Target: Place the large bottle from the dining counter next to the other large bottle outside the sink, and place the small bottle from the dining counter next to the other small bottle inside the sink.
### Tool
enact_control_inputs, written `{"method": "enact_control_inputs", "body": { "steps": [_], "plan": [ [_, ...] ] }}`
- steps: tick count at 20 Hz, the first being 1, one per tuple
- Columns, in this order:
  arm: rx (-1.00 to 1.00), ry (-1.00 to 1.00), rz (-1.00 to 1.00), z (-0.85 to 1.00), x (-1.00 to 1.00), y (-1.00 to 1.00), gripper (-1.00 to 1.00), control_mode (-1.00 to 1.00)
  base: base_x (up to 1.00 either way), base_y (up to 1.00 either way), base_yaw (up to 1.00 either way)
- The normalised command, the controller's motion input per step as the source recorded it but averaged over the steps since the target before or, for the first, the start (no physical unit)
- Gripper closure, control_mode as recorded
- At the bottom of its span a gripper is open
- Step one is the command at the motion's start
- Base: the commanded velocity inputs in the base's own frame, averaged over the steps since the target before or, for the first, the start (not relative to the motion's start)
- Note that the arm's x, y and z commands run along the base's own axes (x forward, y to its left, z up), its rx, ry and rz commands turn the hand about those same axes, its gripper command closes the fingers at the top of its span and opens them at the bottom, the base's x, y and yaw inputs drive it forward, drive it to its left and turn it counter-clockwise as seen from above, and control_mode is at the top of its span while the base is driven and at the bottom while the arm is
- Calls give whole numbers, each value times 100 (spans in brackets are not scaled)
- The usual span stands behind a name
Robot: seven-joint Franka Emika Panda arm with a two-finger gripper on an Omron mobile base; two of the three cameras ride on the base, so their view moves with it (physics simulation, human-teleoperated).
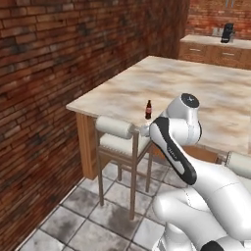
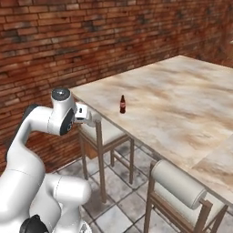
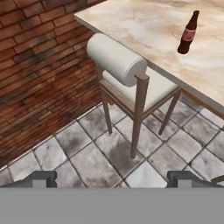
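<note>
While our arm hangs folded beside the table (image 1: 196, 83), we see one small dark bottle (image 1: 148, 110) with a red label standing upright on the beige marble top, near the edge that faces us and not far from the corner by the brick wall (image 1: 44, 73). In hand view our gripper (image 3: 112, 178) is released, fingertips (image 3: 41, 178) wide apart with nothing between them, looking over the tiled floor (image 3: 87, 157). Bottle sits at upper right there, well apart from the gripper, beyond a stool (image 3: 127, 83) with a white rolled back cushion and wooden legs. That stool is tucked against the table edge, just below the bottle's spot. Right base view shows the same bottle (image 2: 122, 104) upright, alone on the top, with a second stool (image 2: 177, 191) nearer to us. Far counter (image 1: 215, 46) with drawers carries a dark appliance (image 1: 227, 33); we cannot tell what kind.
</note>
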Motion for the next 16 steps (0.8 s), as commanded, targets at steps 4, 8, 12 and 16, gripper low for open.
{"method": "enact_control_inputs", "body": {
  "steps": [4, 8, 12, 16],
  "plan": [
    [0, 0, 0, 0, 0, 0, -100, 100, 38, -4, -25],
    [0, 0, 0, 0, 0, 0, -100, 100, 56, -2, -20],
    [0, 0, 0, 0, 0, 0, -100, 100, 64, -1, -15],
    [0, 0, 0, 0, 0, 0, -100, 100, 61, 0, -9]
  ]
}}
